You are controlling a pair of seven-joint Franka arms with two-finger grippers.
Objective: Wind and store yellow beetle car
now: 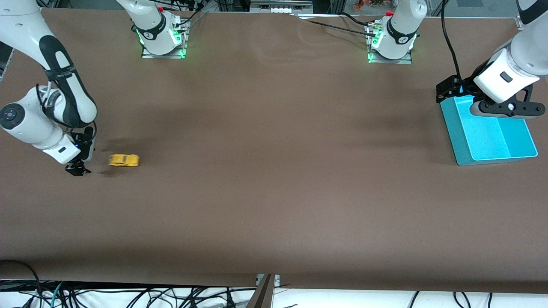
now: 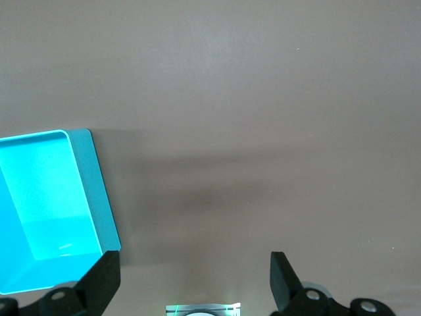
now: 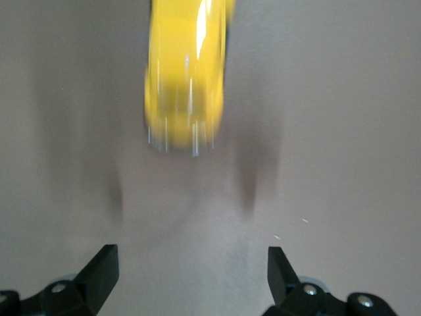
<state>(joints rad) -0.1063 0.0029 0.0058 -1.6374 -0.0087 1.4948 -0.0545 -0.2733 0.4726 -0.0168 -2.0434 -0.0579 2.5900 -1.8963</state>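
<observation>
Yellow beetle car point(image 1: 123, 160) on table, just beside open-fingered right gripper point(image 1: 77, 169).

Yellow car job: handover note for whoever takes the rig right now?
Right claw: open, empty, low over the table at the right arm's end, just beside the yellow car.
Left claw: open, empty, hanging over the rim of the teal bin at the left arm's end; that arm waits.
Car: on the table, free of the right claw, streaked in the right wrist view, so probably rolling.
Bin: holds nothing.
Done: car released, apparently wound.
Left: catch the car once it stops and put it in the bin.
</observation>
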